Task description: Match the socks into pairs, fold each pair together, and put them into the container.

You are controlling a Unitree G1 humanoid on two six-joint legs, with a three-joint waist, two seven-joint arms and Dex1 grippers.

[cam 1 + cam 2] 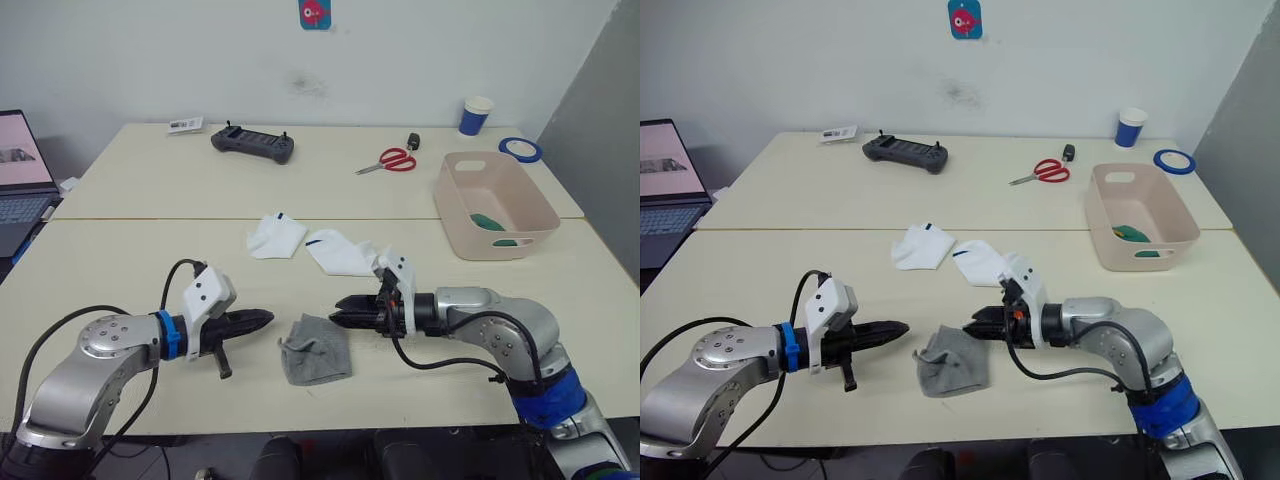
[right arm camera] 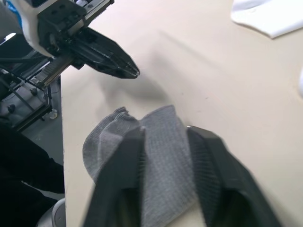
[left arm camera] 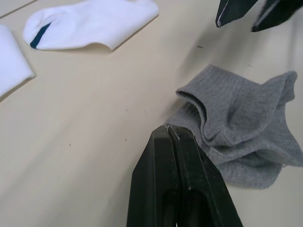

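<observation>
A crumpled grey sock bundle [image 1: 315, 350] lies near the table's front edge, between my two grippers. My left gripper [image 1: 266, 320] is shut and empty, its tip just left of the bundle [image 3: 236, 127]. My right gripper [image 1: 336, 311] is open and hovers at the bundle's far right edge, holding nothing; its fingers [image 2: 124, 156] frame the grey fabric [image 2: 161, 156]. Two white socks with dark-blue toe marks [image 1: 275, 237] [image 1: 340, 252] lie flat mid-table. The pale pink container [image 1: 475, 245] stands at the right, with dark green sock fabric [image 1: 488, 222] inside.
Red scissors [image 1: 392, 160], a black controller [image 1: 253, 144], a blue paper cup [image 1: 476, 115], a blue tape roll [image 1: 520, 149] and a small black item [image 1: 412, 141] sit on the far table. A laptop [image 1: 20, 170] stands at the left.
</observation>
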